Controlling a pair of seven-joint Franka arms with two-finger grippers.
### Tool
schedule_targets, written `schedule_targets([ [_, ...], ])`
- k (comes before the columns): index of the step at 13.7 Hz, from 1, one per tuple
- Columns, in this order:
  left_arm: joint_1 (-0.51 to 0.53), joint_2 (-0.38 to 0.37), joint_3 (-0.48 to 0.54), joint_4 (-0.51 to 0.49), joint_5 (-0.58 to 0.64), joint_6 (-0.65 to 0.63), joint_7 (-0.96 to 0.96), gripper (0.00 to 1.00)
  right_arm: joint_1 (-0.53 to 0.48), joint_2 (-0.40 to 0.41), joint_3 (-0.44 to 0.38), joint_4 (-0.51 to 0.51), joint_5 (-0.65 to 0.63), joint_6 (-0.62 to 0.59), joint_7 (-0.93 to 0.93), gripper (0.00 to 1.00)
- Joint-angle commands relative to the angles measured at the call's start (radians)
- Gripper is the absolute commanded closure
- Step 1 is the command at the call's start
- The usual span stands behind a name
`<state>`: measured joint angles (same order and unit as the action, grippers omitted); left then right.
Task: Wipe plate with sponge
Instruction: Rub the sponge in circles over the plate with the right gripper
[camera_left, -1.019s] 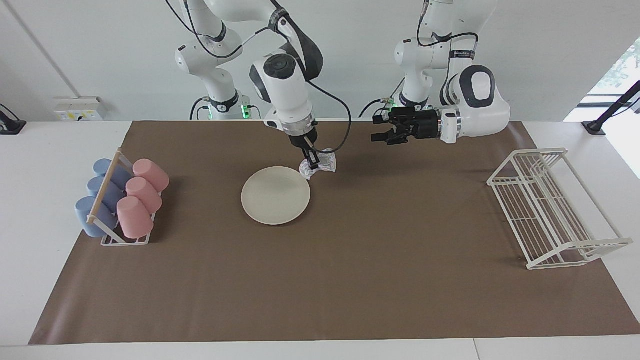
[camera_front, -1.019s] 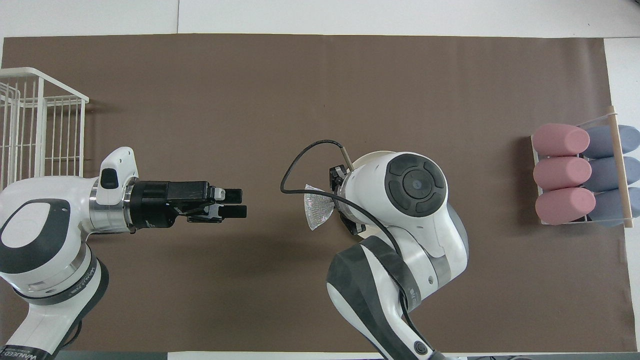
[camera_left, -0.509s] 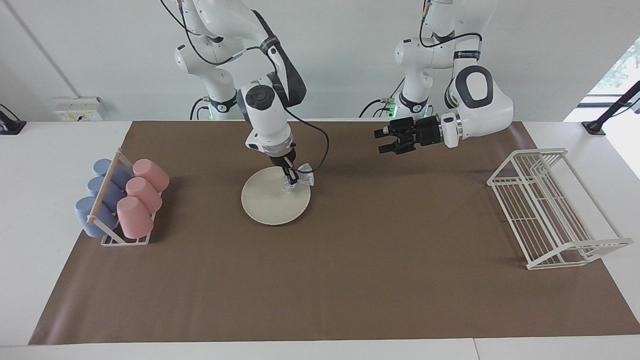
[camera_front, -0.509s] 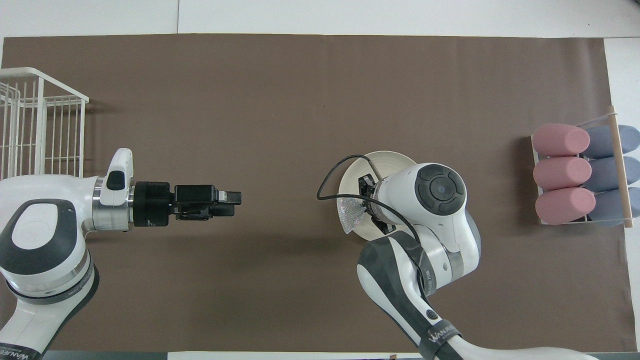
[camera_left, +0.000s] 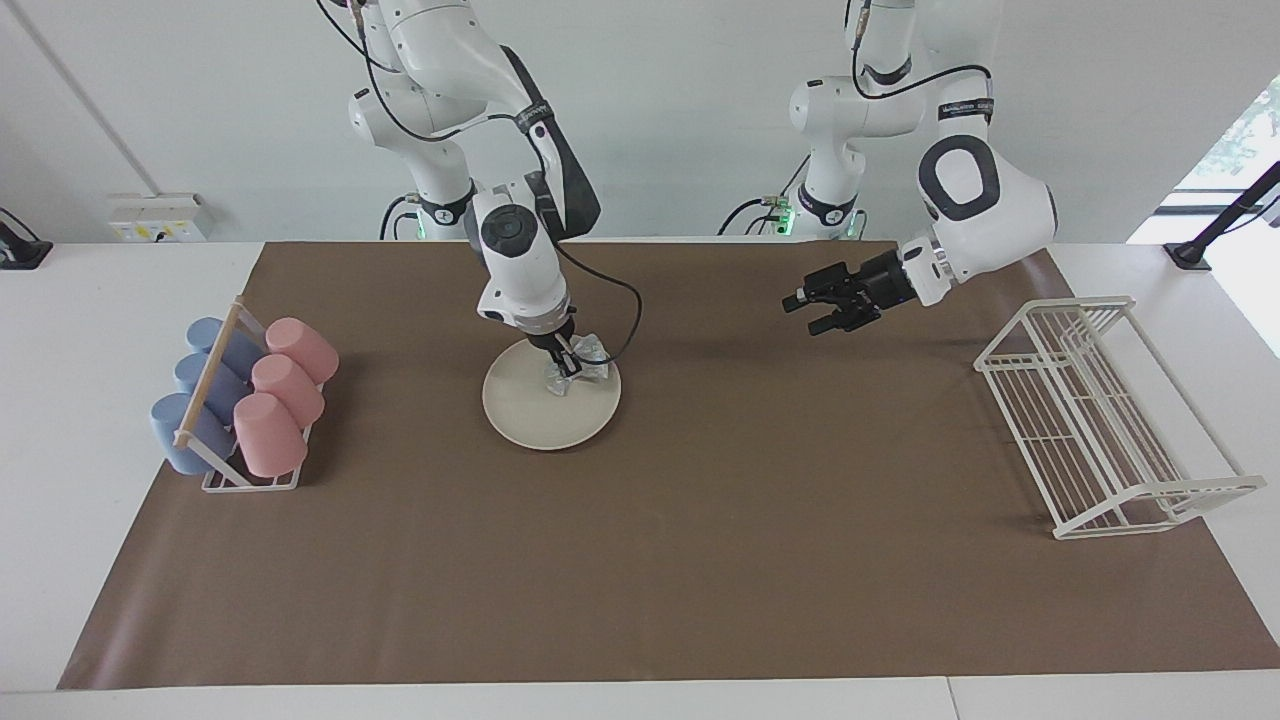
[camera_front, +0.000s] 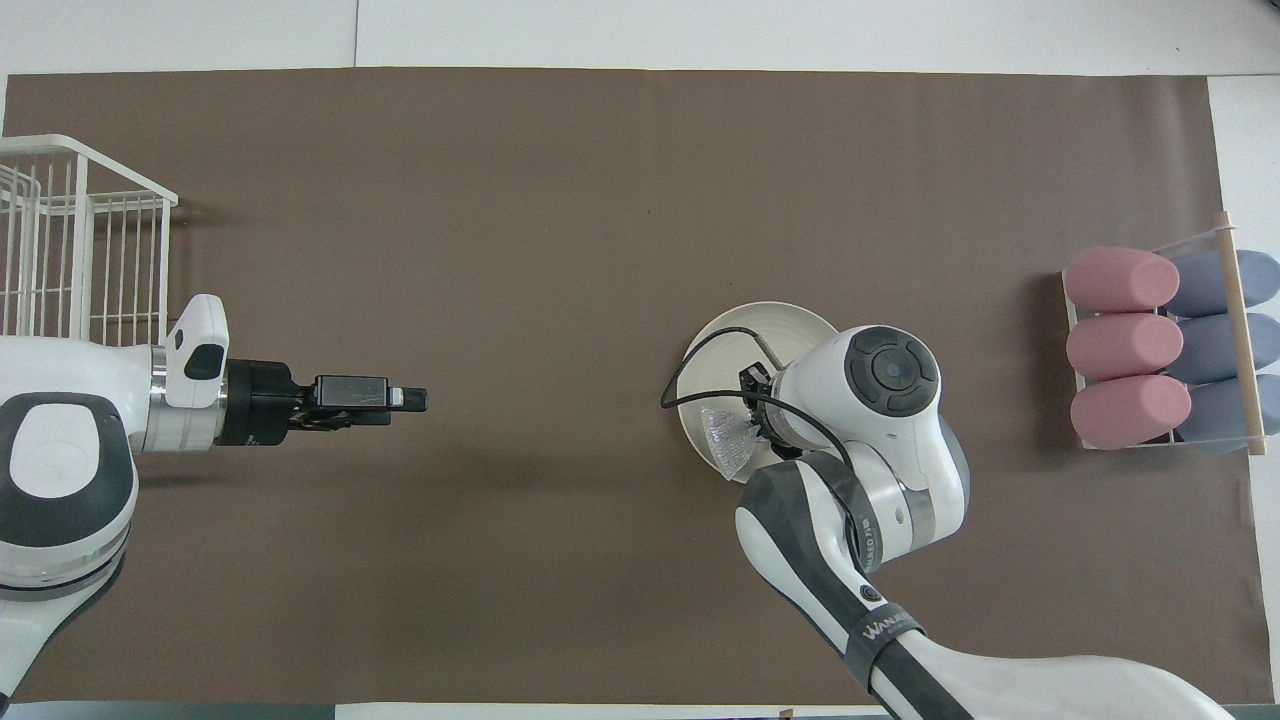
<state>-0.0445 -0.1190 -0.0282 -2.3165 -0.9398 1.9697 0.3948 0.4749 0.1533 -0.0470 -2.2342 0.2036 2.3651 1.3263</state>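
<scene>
The cream-white plate (camera_left: 530, 415) lies on the brown mat, toward the right arm's end of the table. My right gripper (camera_left: 563, 362) points down over the plate's robot-side part and is shut on the silvery sponge (camera_left: 580, 366), which rests against the plate's surface. In the overhead view the right wrist covers much of the plate (camera_front: 760, 325), and the sponge (camera_front: 728, 447) shows at the plate's edge nearer to the robots. My left gripper (camera_left: 812, 312) hangs open and empty above the bare mat, well away from the plate, and shows side-on from above (camera_front: 410, 400).
A holder with pink cups (camera_left: 288, 385) and blue cups (camera_left: 200, 385) lying on their sides stands at the right arm's end of the mat (camera_front: 1125, 345). A white wire rack (camera_left: 1060, 325) stands at the left arm's end (camera_front: 120, 198).
My right gripper has carried the sponge from beside the plate's edge down onto the plate. The left arm has drawn back toward the wire rack, still open.
</scene>
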Motion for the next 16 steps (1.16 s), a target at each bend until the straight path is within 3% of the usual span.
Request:
schedule_targets([
  [1, 0.032, 0.015, -0.004, 0.02, 0.137, 0.012, 0.001, 0.0, -0.097, -0.003, 0.009, -0.061, 0.02, 0.091, -0.178, 1.0],
  [3, 0.04, 0.015, -0.002, 0.02, 0.251, 0.031, -0.002, 0.0, -0.136, 0.002, 0.01, -0.061, 0.019, 0.092, -0.235, 1.0],
  [6, 0.052, 0.015, -0.002, 0.02, 0.271, 0.031, -0.002, 0.0, -0.116, 0.0, 0.013, -0.061, 0.02, 0.094, -0.208, 1.0],
  [9, 0.052, 0.015, -0.002, 0.02, 0.271, 0.035, -0.004, 0.0, 0.005, 0.0, 0.013, -0.059, 0.02, 0.138, -0.003, 1.0],
  [11, 0.049, 0.016, -0.002, 0.02, 0.271, 0.046, -0.011, 0.0, 0.037, 0.002, 0.012, -0.059, 0.02, 0.155, 0.028, 1.0],
  [16, 0.043, 0.018, -0.004, 0.02, 0.273, 0.067, -0.036, 0.0, -0.083, 0.005, 0.01, -0.061, 0.02, 0.143, -0.192, 1.0],
])
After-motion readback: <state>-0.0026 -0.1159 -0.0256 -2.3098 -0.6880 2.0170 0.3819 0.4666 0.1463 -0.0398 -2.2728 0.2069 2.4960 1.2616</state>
